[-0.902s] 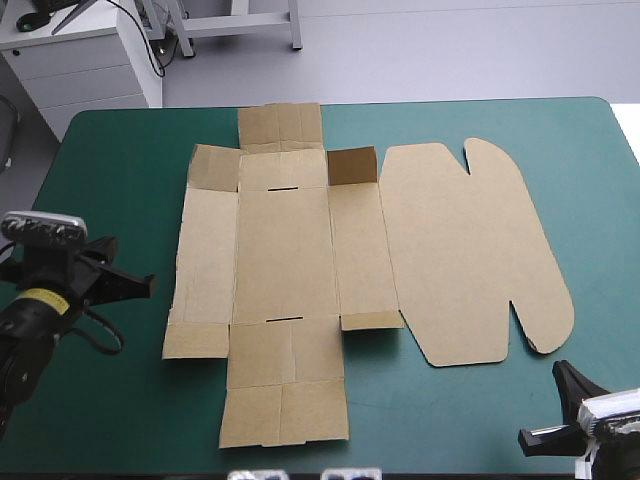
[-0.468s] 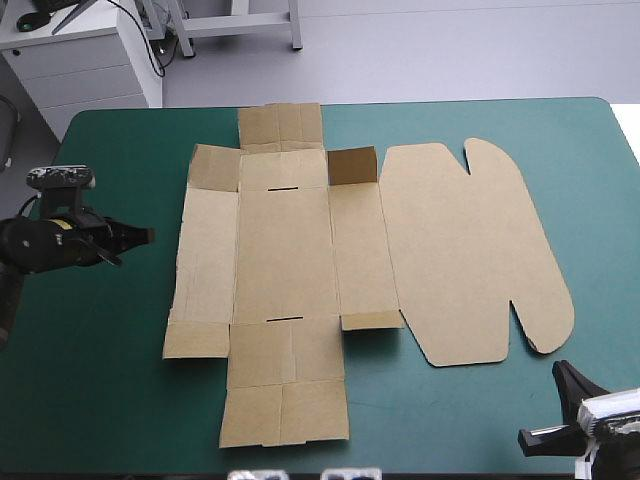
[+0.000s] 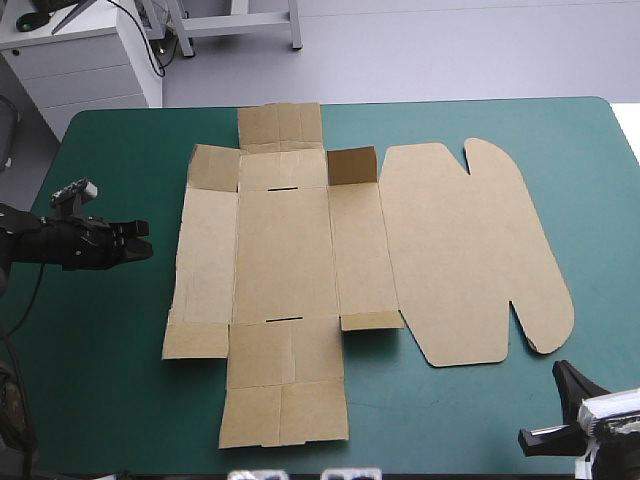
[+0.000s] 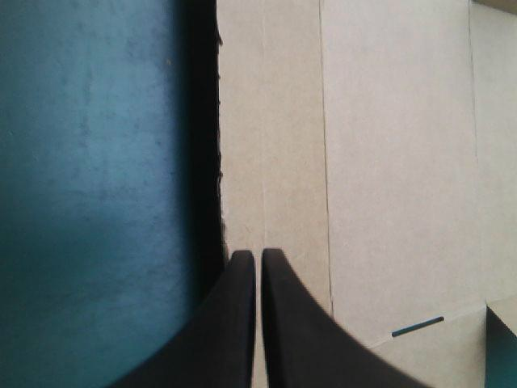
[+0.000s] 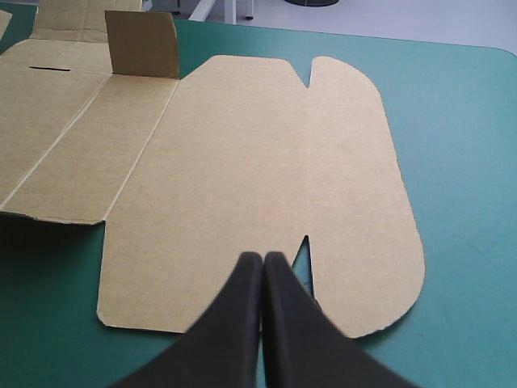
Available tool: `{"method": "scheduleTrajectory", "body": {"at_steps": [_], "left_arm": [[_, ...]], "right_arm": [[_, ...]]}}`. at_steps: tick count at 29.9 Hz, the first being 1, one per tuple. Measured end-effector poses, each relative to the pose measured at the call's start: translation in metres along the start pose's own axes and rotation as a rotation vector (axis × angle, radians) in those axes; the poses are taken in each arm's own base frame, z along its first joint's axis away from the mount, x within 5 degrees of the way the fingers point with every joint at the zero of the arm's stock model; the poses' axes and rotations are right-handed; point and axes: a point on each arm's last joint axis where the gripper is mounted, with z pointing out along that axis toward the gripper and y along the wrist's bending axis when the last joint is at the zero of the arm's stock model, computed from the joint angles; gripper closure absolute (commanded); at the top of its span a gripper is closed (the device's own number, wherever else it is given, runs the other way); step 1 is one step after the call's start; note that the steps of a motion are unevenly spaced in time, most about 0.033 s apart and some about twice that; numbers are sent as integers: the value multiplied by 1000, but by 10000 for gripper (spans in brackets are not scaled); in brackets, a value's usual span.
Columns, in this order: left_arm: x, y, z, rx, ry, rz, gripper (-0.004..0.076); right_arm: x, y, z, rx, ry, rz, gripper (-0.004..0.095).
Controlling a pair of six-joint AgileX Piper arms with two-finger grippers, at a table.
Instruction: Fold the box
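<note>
The brown box (image 3: 285, 250) lies flat and unfolded across the middle of the teal-green cover (image 3: 110, 380). Its long axis runs left to right, and the rounded lid panel (image 3: 470, 250) points right. The left gripper (image 4: 258, 254), fingers pressed together, points at the box's left edge from mid-left. The right gripper (image 5: 262, 257), fingers also together, sits in the lower right corner, aimed at the lid panel.

TABLE AND SURROUNDINGS: A table (image 3: 570, 160) under a teal-green cover fills most of the high view, its corners rounded, its far edge near the top. Beyond its far left corner stands a white cabinet (image 3: 90, 75) with black cables (image 3: 152, 40) trailing over it. Pale metal frame legs (image 3: 240, 22) rest on the grey floor (image 3: 450, 50).
</note>
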Motion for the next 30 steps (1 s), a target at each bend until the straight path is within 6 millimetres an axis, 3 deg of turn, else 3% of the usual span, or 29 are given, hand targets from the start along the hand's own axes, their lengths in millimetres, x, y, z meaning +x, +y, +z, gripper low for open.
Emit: {"method": "scheduleTrajectory", "body": {"at_steps": [16, 18, 25, 30], "left_arm": [[6, 10, 17, -17, 137, 14, 696], [8, 6, 22, -39, 159, 50, 655], [18, -4, 43, -116, 267, 220, 371], [18, -3, 50, -130, 274, 160, 344]], "right_arm": [[0, 0, 0, 0, 0, 0, 927], [0, 0, 0, 0, 0, 0, 927], [0, 0, 0, 0, 0, 0, 927], [0, 0, 0, 0, 0, 0, 927]]}}
